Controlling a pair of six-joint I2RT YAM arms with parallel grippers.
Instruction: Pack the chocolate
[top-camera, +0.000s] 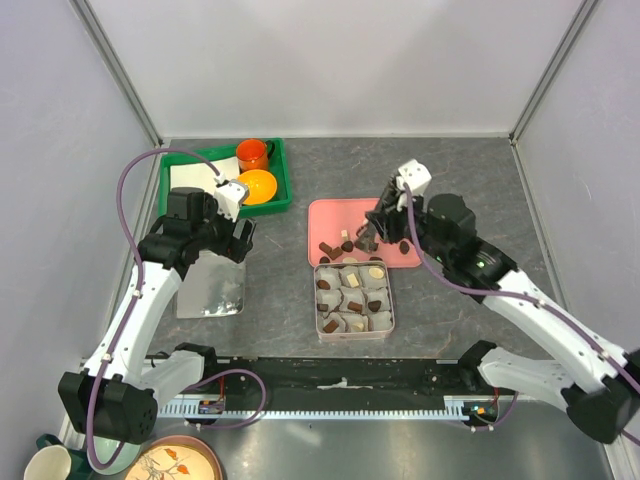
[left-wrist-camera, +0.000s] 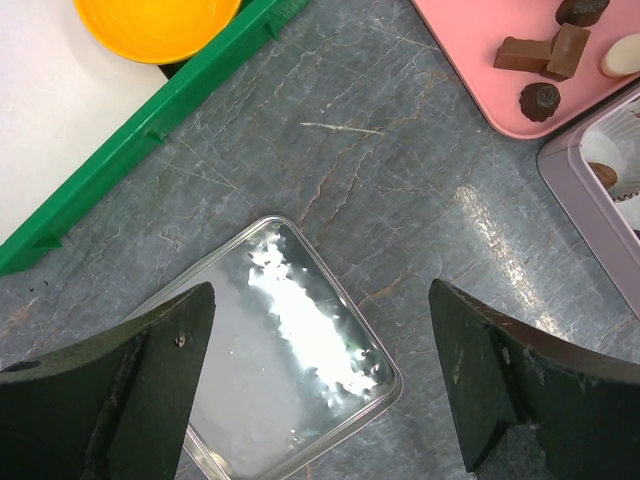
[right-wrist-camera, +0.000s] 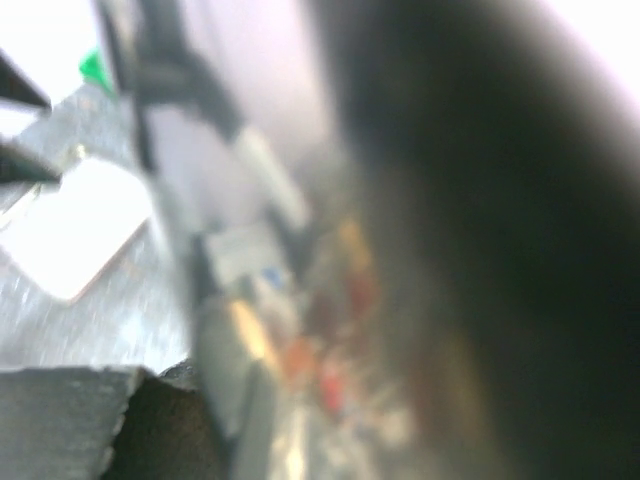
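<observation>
Chocolate pieces (top-camera: 327, 246) lie on a pink tray (top-camera: 335, 212), several of them brown and others pale. More chocolate (top-camera: 352, 281) sits in grey paper cups inside the square tin (top-camera: 392, 300) in front of the tray. My right gripper (top-camera: 370, 238) hangs high over the tray. Its wrist view is a blur, so anything between its jaws is hard to make out. My left gripper (left-wrist-camera: 320, 296) is open and empty above the shiny tin lid (left-wrist-camera: 270, 370). The left wrist view shows chocolate (left-wrist-camera: 540, 100) on the pink tray (left-wrist-camera: 470, 50).
A green tray (top-camera: 283, 180) at the back left holds an orange mug (top-camera: 252, 153), an orange bowl (top-camera: 258, 186) and white paper. Grey walls close in the table on three sides. A cup (top-camera: 48, 465) and a plate (top-camera: 170, 462) sit below the near edge.
</observation>
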